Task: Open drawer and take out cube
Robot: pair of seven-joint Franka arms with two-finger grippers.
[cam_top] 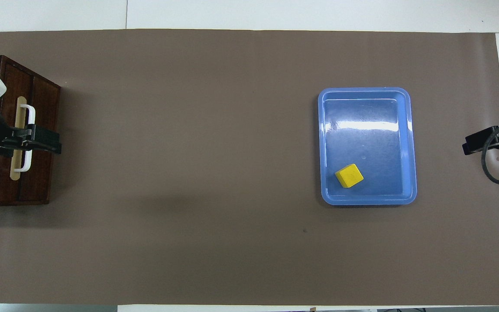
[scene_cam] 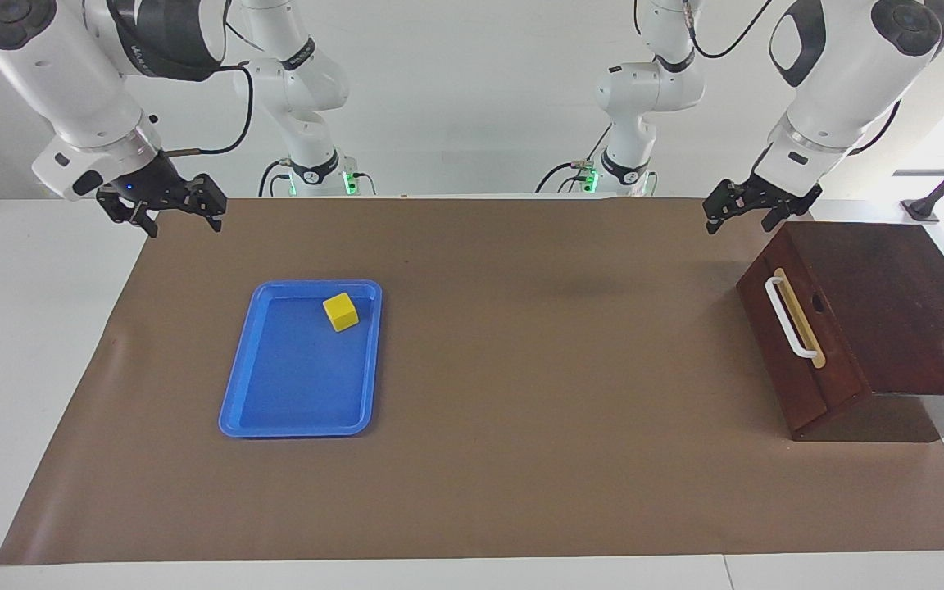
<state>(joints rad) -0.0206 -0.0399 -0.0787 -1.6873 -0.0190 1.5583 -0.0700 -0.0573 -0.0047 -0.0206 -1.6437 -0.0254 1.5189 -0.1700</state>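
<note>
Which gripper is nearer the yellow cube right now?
Right. The right gripper is raised over the mat's edge near the blue tray holding the cube; the left gripper is by the drawer.

Blue tray [scene_cam: 275,401] on brown paper sheet [scene_cam: 521,459] covering white table [scene_cam: 21,328]

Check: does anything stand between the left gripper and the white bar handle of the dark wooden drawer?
Nothing visible does. The left gripper hangs open in the air above the mat beside the dark wooden box; the drawer's white bar handle is exposed, with bare brown mat in front of it.
</note>
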